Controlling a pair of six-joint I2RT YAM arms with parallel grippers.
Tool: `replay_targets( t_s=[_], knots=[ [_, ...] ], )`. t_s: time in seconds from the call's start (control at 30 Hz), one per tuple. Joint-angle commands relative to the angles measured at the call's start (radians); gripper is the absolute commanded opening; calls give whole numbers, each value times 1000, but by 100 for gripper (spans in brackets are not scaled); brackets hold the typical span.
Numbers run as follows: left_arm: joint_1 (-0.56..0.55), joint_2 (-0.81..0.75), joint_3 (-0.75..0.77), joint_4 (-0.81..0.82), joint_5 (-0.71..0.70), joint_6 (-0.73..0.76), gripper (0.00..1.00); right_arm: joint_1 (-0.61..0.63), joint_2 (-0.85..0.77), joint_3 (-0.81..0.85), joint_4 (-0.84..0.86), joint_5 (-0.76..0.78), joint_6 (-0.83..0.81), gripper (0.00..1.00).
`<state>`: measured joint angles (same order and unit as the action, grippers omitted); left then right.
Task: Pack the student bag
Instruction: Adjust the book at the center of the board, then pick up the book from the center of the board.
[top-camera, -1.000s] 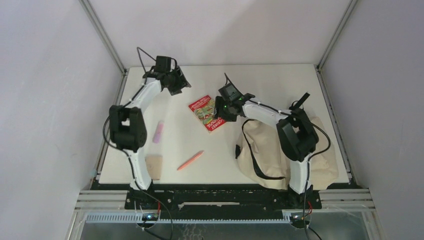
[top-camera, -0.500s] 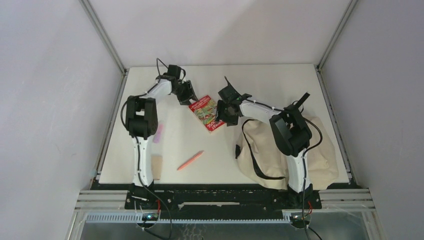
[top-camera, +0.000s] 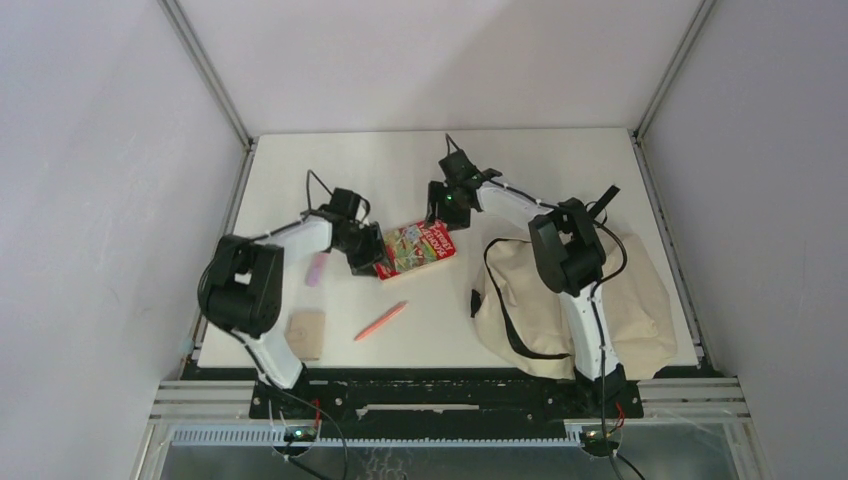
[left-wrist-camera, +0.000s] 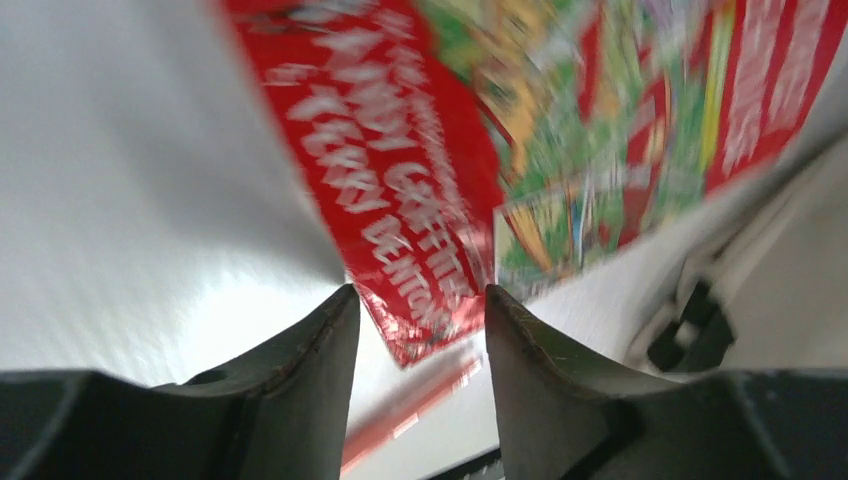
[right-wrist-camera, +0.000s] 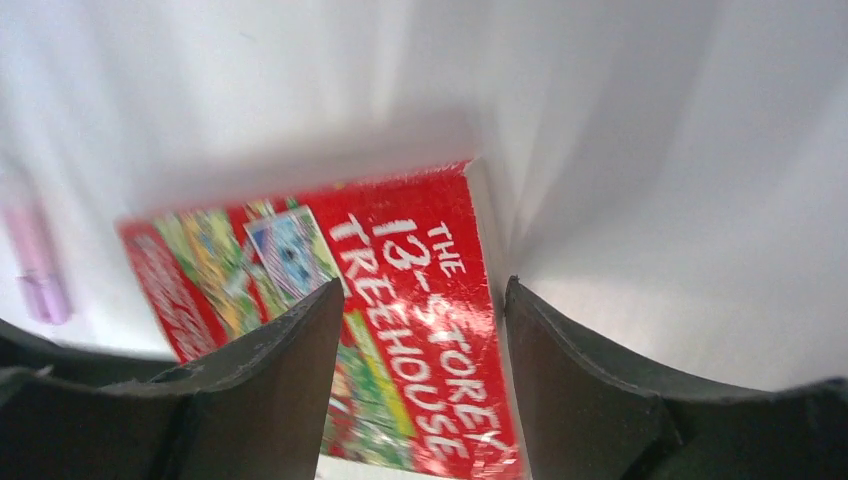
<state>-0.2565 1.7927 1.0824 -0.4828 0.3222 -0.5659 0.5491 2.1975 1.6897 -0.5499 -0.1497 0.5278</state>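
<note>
A white table (top-camera: 560, 160) stands boxed by plain pale walls (top-camera: 440, 60); metal corner posts (top-camera: 205, 70) rise behind; soft even light.

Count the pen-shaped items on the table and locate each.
2. A pink marker lies left of the book. An orange pen lies nearer the front edge. Others may be hidden in the student bag.

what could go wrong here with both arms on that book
The left tool straddles only a corner of the red illustrated paperback book, so closing there may pivot or drop it. The right tool sits over the other end, and two pulls could bend the cover. The cream canvas backpack lies slumped to the right with no open mouth clearly showing, so the book may snag.
</note>
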Motion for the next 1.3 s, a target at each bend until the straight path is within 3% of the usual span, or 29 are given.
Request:
replay_targets(
  t_s=[0.0,0.13,0.27,0.43,0.7,1.03,1.27],
  knots=[
    [-135,-190,-134,-3,25,-48,56,-6,12,181,6,-62,-82,71],
    [-154,-313,-69,-153,-103,-3,63,-36,-87,136,7,15,-60,75],
    [-122,-345,87,-216,-185,73,67,-58,-284,-80,99,55,22,76],
    [-41,-166,286,-170,-191,147,68,-22,-474,-329,119,62,225,71],
    [-7,184,545,-208,-38,230,66,182,-473,-449,91,130,386,73],
    [-6,287,504,-226,51,256,65,180,-327,-448,160,21,487,74],
    [26,240,359,-106,149,172,61,104,-218,-437,305,-59,569,66]
  ],
)
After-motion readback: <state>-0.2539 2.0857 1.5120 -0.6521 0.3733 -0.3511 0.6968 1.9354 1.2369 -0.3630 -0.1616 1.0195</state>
